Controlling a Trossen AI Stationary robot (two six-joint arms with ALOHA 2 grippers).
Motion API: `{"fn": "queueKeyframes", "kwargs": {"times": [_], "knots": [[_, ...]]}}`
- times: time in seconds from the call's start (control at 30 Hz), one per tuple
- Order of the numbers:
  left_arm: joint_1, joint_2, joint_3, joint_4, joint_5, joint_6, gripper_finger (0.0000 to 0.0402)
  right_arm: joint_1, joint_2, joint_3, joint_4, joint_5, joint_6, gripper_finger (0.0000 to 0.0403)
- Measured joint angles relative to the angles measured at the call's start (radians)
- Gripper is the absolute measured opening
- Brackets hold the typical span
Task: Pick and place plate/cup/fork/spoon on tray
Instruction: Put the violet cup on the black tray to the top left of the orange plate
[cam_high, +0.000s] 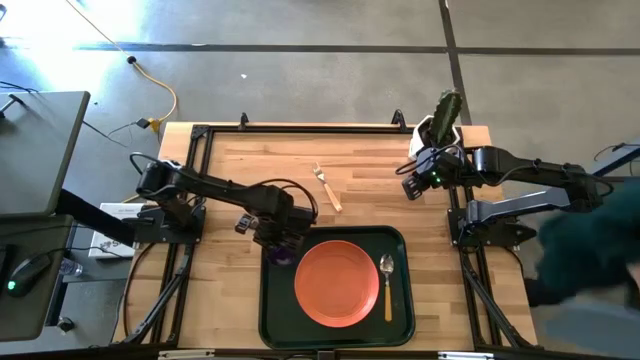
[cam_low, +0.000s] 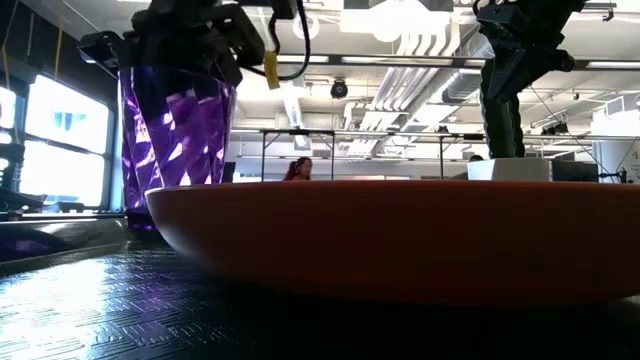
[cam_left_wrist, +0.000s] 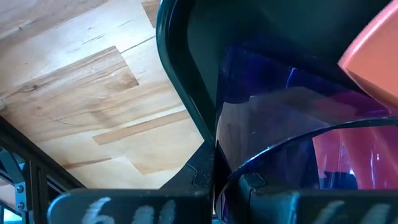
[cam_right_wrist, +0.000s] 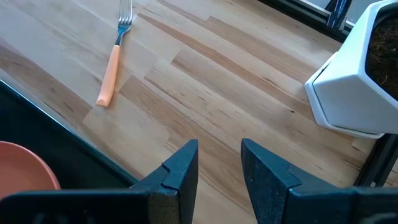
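1. Left gripper (cam_high: 281, 243) is clamped on the cup (cam_high: 283, 256), one finger inside the rim, right over the tray's (cam_high: 275, 320) left back-corner area. Cup bottom sits on the tray, just beside the plate (cam_high: 337, 283).
2. Right gripper (cam_high: 412, 186) hangs over bare wood near the back right corner, fingers (cam_right_wrist: 183, 168) parted with nothing between them, close to the cactus pot (cam_high: 440, 122).
3. Count so far: one purple cup, one orange-red plate, one spoon (cam_high: 388, 283), one fork (cam_high: 326, 185), one green tray, one white pot with a cactus.
4. Plate's in the middle of the tray, spoon lies on the tray to its right, handle pointing toward the front edge.
5. Fork's the odd one out, lying on the table (cam_high: 370, 165) behind the tray, well apart from it.
6. Surface is a light wood plank tabletop in a black frame. Floor around it is grey concrete, with a yellow cable (cam_high: 160, 95) off the back left.
7. Low view shows an open ceiling with ducts and lights, bright windows on the left, and a person (cam_low: 299, 168) far back.
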Motion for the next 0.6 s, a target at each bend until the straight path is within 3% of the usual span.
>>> {"fn": "queueKeyframes", "kwargs": {"times": [0.6], "knots": [[0.0, 0.029, 0.0, 0.0, -0.011, 0.02, 0.0009, 0.0, 0.0, 0.0, -0.003, -0.005, 0.0, 0.0113]]}}
